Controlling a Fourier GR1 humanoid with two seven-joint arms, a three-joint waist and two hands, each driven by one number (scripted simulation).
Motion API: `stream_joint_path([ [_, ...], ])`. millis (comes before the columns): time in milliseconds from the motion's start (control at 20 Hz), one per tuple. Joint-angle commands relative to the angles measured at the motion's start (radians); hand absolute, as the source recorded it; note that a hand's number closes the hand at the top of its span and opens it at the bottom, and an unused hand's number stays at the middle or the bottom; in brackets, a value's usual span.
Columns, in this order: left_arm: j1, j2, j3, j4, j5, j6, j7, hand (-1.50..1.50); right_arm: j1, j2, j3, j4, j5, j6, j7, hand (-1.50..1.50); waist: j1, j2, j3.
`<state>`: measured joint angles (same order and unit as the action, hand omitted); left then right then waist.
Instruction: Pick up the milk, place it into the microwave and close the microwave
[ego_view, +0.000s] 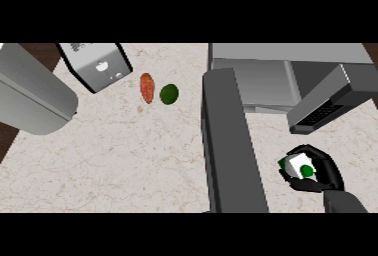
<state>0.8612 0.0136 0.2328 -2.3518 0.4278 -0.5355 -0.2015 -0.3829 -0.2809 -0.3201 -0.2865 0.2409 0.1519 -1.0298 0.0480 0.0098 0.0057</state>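
Note:
My right hand (322, 176) is low at the right, fingers curled round a small white milk carton (297, 163) with green marks, held above the counter. The grey microwave (255, 85) stands at the upper right with its cavity open toward me. Its door (229, 145) swings out as a long dark grey slab running down the middle of the view, left of my hand. A dark panel (325, 102) of the microwave juts out above my hand. My left hand does not show.
On the marble counter (125, 160), a toaster (96, 65) stands at the upper left. A reddish vegetable (147, 87) and a green one (169, 93) lie beside it. A large grey cylinder (29, 95) occupies the left edge.

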Motion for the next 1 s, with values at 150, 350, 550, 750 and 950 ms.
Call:
stream_joint_path([
  [150, -0.027, 0.014, 0.027, -0.06, 0.109, 0.02, 0.023, -1.5, -0.045, 0.016, 0.002, 0.011, -0.018, 0.128, -0.13, 1.5, -0.013, 0.001, 0.0],
  [350, 0.041, 0.015, 0.036, -0.107, 0.142, -0.008, 0.027, -1.5, -0.034, 0.071, -0.007, 0.025, -0.027, 0.041, -0.144, 1.5, -0.001, -0.001, 0.0],
  [550, 0.023, 0.013, 0.019, -0.119, 0.125, 0.004, 0.053, -1.5, -0.105, 0.135, -0.009, 0.016, -0.037, 0.008, -0.078, 1.5, -0.013, -0.004, -0.002],
  [750, -0.029, 0.042, 0.084, -0.035, 0.169, 0.008, 0.032, -1.5, -0.149, 0.156, 0.012, 0.023, -0.005, -0.078, -0.063, 1.5, -0.014, -0.001, -0.003],
  [950, 0.013, 0.017, 0.054, -0.064, 0.137, -0.018, 0.029, -1.5, -0.205, 0.166, 0.007, 0.003, -0.004, -0.129, -0.043, 1.5, -0.011, -0.004, -0.003],
])
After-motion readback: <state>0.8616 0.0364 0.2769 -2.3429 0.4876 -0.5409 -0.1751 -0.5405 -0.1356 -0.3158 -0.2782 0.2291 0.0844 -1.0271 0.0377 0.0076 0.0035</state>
